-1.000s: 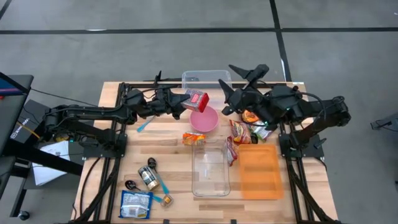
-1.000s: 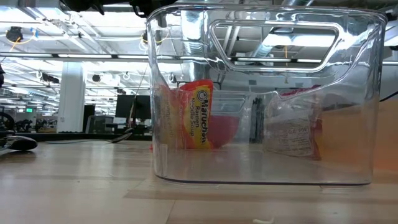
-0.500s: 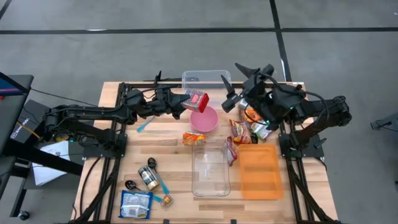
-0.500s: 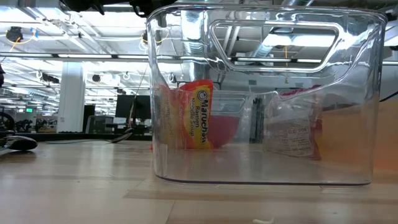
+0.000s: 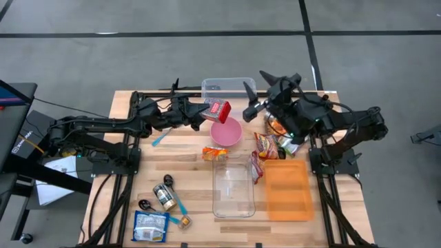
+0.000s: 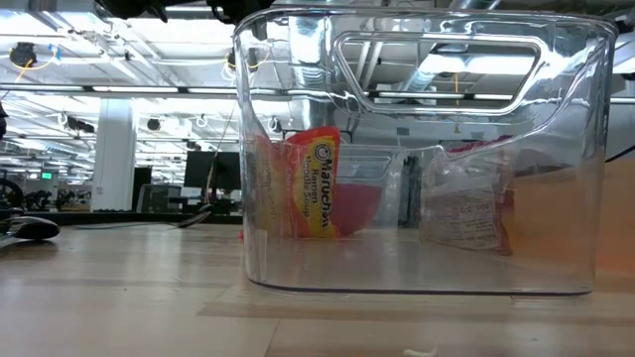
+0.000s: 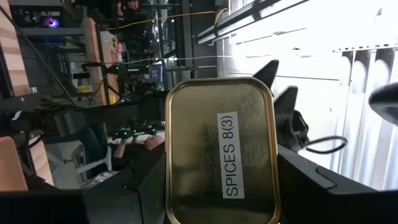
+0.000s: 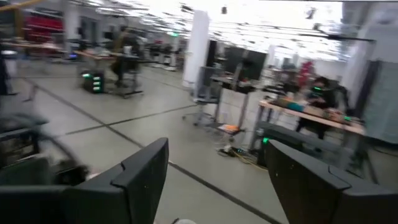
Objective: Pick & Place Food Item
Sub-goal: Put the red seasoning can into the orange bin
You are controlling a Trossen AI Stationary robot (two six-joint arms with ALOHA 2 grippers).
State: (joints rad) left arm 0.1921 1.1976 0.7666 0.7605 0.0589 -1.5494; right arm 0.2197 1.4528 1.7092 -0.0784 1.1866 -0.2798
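The left gripper (image 5: 204, 112) is clamped on a red spice tin (image 5: 219, 111), holding it in the air high over the pink bowl (image 5: 226, 133); its gold underside (image 7: 219, 160) reads "SPICES 8(3)". The right gripper (image 5: 269, 91) hangs beside the clear tub (image 5: 228, 87) at the table's back, fingers (image 8: 138, 176) spread wide apart, holding nothing

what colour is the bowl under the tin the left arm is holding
Pink. The bowl shows best in the high view, below the red tin held by the left tool.

Right pincer (image 5: 270, 91) — higher, swung toward the clear bin (image 5: 228, 87).
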